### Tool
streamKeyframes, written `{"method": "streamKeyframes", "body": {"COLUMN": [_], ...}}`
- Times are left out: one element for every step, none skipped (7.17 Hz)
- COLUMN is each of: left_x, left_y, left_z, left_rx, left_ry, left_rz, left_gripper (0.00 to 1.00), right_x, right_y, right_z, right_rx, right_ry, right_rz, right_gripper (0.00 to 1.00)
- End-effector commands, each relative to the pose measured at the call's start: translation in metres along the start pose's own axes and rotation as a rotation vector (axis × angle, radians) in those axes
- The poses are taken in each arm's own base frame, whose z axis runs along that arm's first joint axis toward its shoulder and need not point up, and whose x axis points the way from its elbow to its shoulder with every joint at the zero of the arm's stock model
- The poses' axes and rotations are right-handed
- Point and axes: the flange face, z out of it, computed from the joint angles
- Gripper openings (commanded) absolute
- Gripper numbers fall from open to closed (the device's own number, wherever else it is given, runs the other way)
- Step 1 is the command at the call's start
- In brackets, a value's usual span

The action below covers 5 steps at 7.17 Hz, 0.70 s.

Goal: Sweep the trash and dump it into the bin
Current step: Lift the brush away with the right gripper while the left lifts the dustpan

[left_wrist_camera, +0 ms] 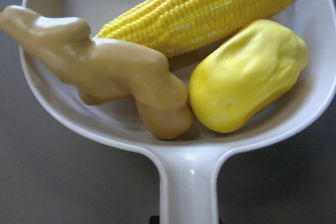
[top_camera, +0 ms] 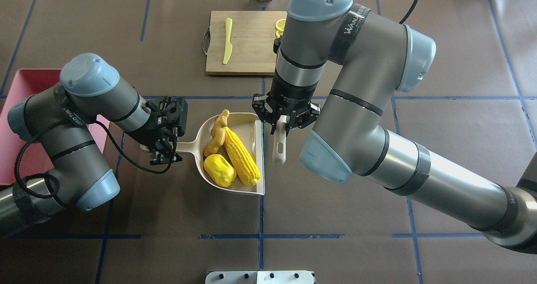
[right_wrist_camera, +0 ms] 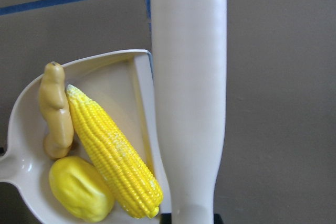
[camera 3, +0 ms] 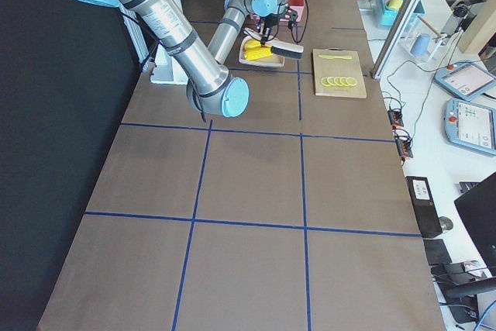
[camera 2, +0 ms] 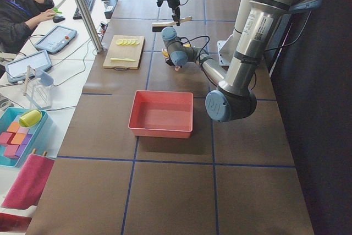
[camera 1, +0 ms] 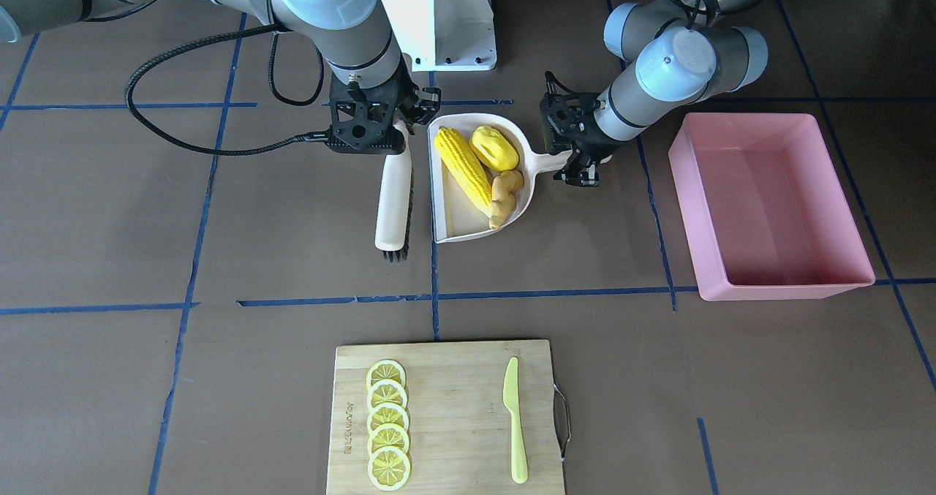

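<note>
The beige dustpan (camera 1: 457, 221) is held a little above the brown table with all the trash in it: a long corn cob (camera 1: 463, 164), a yellow lumpy fruit (camera 1: 494, 148) and a tan ginger root (camera 1: 504, 195). My left gripper (camera 1: 578, 160) is shut on the dustpan's handle; the left wrist view shows the ginger (left_wrist_camera: 105, 72), corn (left_wrist_camera: 205, 9) and fruit (left_wrist_camera: 247, 74) close up. My right gripper (camera 1: 395, 126) is shut on the white brush (camera 1: 393, 202), which hangs just beside the pan's open edge. The empty pink bin (camera 1: 775, 210) stands beyond the left gripper, apart from the pan.
A wooden cutting board (camera 1: 446, 414) with several lemon slices (camera 1: 387, 422) and a yellow-green knife (camera 1: 515, 418) lies at the table's far edge. The white robot base (camera 1: 439, 12) is behind the pan. My left arm partly covers the bin (top_camera: 16, 120) in the overhead view.
</note>
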Motion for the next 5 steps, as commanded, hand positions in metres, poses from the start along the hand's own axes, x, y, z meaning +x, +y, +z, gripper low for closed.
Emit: {"method": "streamKeyframes", "body": {"left_x": [-0.012,-0.023,-0.026,-0.017,-0.009], "left_y": [0.002,0.014,0.016,0.034,0.046], "left_z": [-0.031,-0.049,-0.073,-0.094,-0.12], "left_rx": [0.071,0.081,0.105,0.115,0.13], "left_ry": [-0.015,-0.02,-0.029,-0.05,-0.078], "left_rz": [-0.034,-0.061,-0.072,-0.165,-0.189], "left_gripper": [0.0,0.0,0.0,0.0,0.0], "right_x": [0.052,0.075,0.085,0.087,0.09], "right_y": [-0.001,0.0,0.001,0.0,-0.002], "right_z": [-0.011,-0.017,-0.02,-0.019,-0.017], "right_rx": [0.025,0.038,0.042,0.05,0.05], "right_ry": [0.029,0.063,0.092,0.101,0.106], "right_rz": [0.045,0.041,0.035,0.037,0.037], "right_gripper": [0.0,0.0,0.0,0.0,0.0]}}
